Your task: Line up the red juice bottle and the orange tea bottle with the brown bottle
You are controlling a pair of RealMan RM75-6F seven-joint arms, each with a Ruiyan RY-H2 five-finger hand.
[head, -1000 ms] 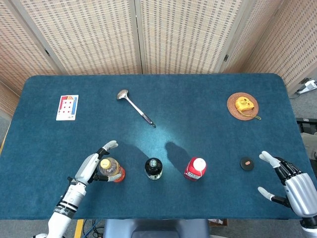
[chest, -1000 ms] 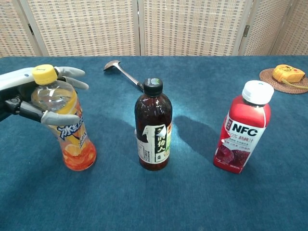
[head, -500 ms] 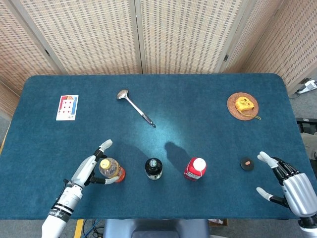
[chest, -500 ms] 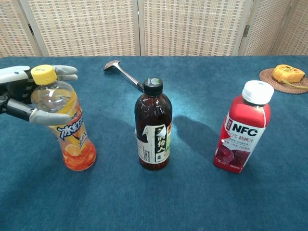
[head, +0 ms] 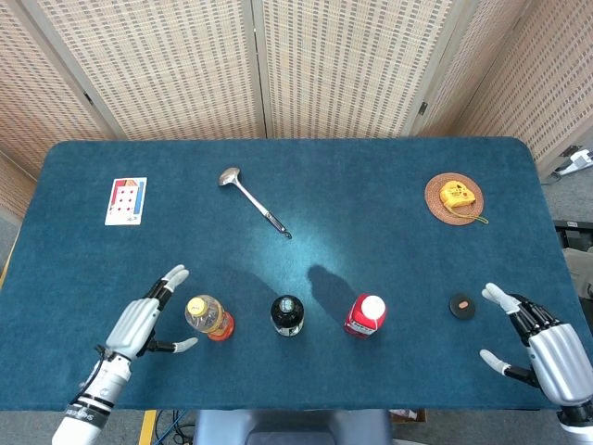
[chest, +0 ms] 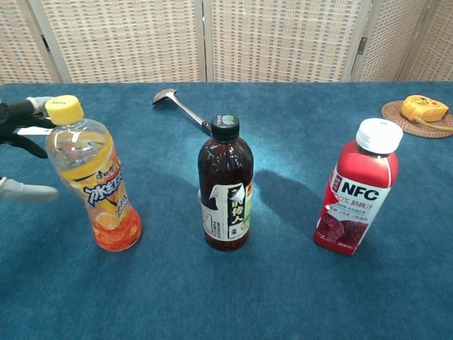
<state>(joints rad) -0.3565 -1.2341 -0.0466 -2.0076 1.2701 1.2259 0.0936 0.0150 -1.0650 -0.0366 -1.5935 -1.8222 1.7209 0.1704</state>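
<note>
Three bottles stand in a row near the table's front edge. The orange tea bottle [head: 208, 317] [chest: 92, 177] with a yellow cap is on the left, the brown bottle [head: 287, 315] [chest: 225, 185] in the middle, the red juice bottle [head: 366, 316] [chest: 359, 188] with a white cap on the right. My left hand [head: 141, 321] [chest: 20, 152] is open, a short way left of the tea bottle and clear of it. My right hand [head: 537, 343] is open at the table's right front corner, holding nothing.
A metal ladle [head: 252, 201] [chest: 182, 108] lies behind the bottles. A playing card [head: 126, 201] lies at the back left. A yellow tape measure on a woven coaster [head: 454, 197] [chest: 422, 110] sits at the back right. A small dark disc [head: 461, 306] lies near my right hand.
My left hand has let go of the tea bottle and drawn back to the left. The bottle stays standing. My right hand has barely moved.
</note>
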